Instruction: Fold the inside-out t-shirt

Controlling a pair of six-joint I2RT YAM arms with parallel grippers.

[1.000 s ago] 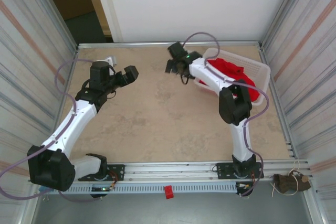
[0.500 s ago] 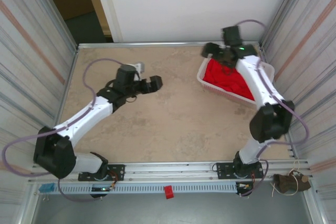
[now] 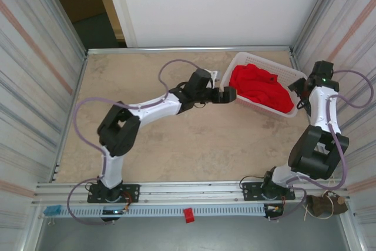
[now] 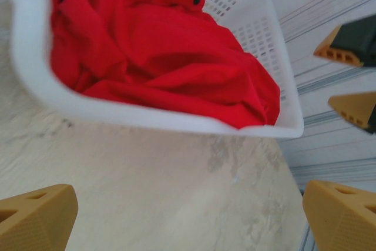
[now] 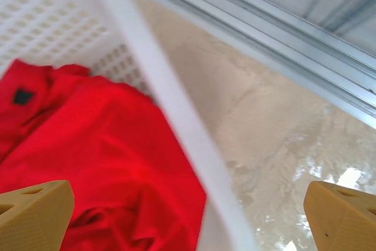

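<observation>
While the red t-shirt [image 3: 258, 85] lies bunched in the white basket [image 3: 265, 110] at the far right of the worktop [image 3: 176, 145], nothing is folded; the step in hand is getting it out. From above, the left hand [image 3: 228, 94] hovers just beside the basket's left wall and the right hand [image 3: 301, 88] by its right rim (both empty). On the left wrist camera, wide-spread fingers [image 4: 36, 218] sit over bare worktop, short of the rim. On the right wrist camera, wide fingers [image 5: 35, 213] hang above cloth and rim, though blur hides how close. Next, a hand must dip inside and pinch the cloth.
</observation>
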